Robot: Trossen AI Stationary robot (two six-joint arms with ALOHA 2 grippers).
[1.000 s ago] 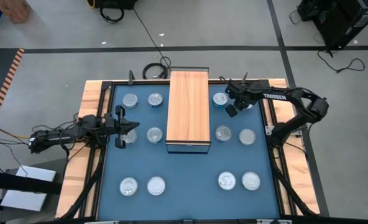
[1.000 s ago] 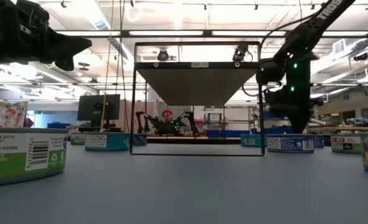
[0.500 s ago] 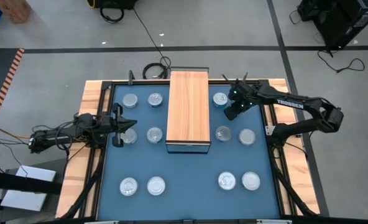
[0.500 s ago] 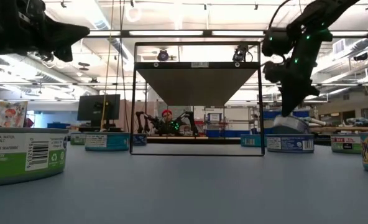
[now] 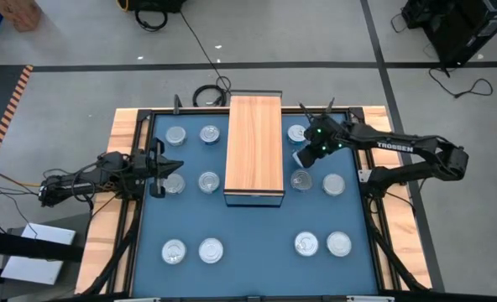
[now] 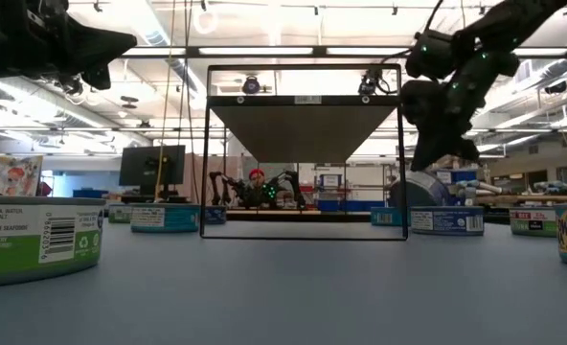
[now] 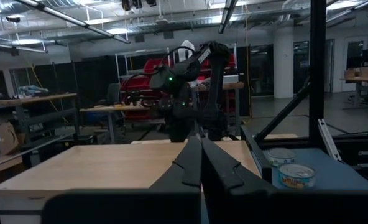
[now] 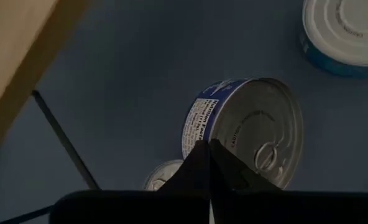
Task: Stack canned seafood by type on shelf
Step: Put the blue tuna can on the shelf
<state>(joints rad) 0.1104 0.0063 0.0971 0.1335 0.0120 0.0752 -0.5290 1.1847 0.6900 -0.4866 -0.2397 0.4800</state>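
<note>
The shelf (image 5: pixel 253 147), a wood-topped block, stands in the far middle of the blue mat (image 5: pixel 248 235). Flat silver-lidded tins of canned seafood lie on the mat on both sides of it. My right gripper (image 8: pixel 206 155) hangs just right of the shelf, shut on a blue-sided tin (image 8: pixel 252 130), which the low view shows tilted (image 6: pixel 413 192). Below it, one tin (image 5: pixel 301 179) lies flat, and another (image 8: pixel 349 31) lies flat farther off. My left gripper (image 5: pixel 169 168) is shut and bare. It is raised over the mat's left part, above a tin (image 5: pixel 175 185), and points at the shelf. My right gripper holds the blue-sided tin at its rim (image 8: pixel 199 140), where the silver lid meets the side wall. The fingers slant down toward the shelf. The tin hangs tilted, its pull-tab lid turned toward the wrist camera. In the low view it looks clear of the mat.
Left of the shelf lie tins at the far end (image 5: pixel 175 134) (image 5: pixel 209 132) and one beside it (image 5: pixel 209 180). Pairs of tins lie near the front at left (image 5: pixel 174 250) and at right (image 5: pixel 339 243). A black frame rims the mat. The mat's near middle holds no tins.
My right gripper has risen and moved from the far right of the mat toward the shelf and the near edge. It has tipped from pointing steeply down to slanting. The blue-sided tin has come along, tilted. My left gripper has risen slightly.
</note>
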